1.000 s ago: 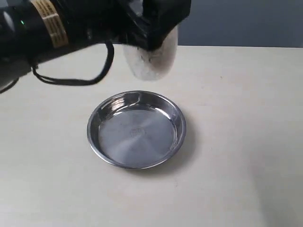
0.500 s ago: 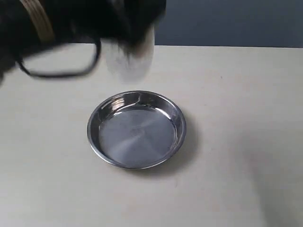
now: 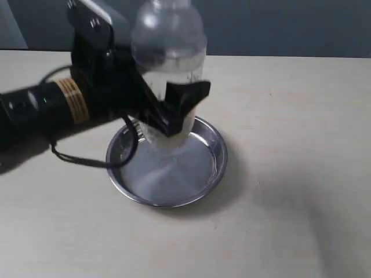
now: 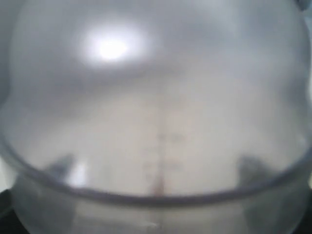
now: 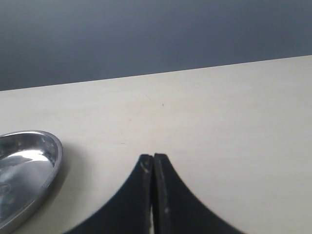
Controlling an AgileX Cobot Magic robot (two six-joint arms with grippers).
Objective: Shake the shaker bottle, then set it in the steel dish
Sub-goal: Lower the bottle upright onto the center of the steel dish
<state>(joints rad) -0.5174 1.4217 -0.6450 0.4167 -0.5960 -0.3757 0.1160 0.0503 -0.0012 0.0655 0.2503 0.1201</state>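
Note:
The clear shaker bottle point(image 3: 169, 55) with its frosted domed lid stands upright in the air over the back part of the steel dish point(image 3: 206, 176). My left gripper point(image 3: 174, 113) is shut on the bottle's body, one black finger showing in front of it. In the left wrist view the bottle point(image 4: 156, 117) fills the whole frame, blurred, with faint printed marks; the fingers are hidden there. My right gripper point(image 5: 153, 158) is shut and empty, well above the table to the right of the dish point(image 5: 29, 165). It is out of the exterior view.
A pale beige table point(image 3: 290, 145) stretches round the dish, with a dark grey wall behind. A black cable point(image 3: 87, 161) loops from the left arm down beside the dish's left rim.
The left arm swung down and toward the dish with the bottle. The bottle, earlier blurred and high behind the dish, now stands upright well above it.

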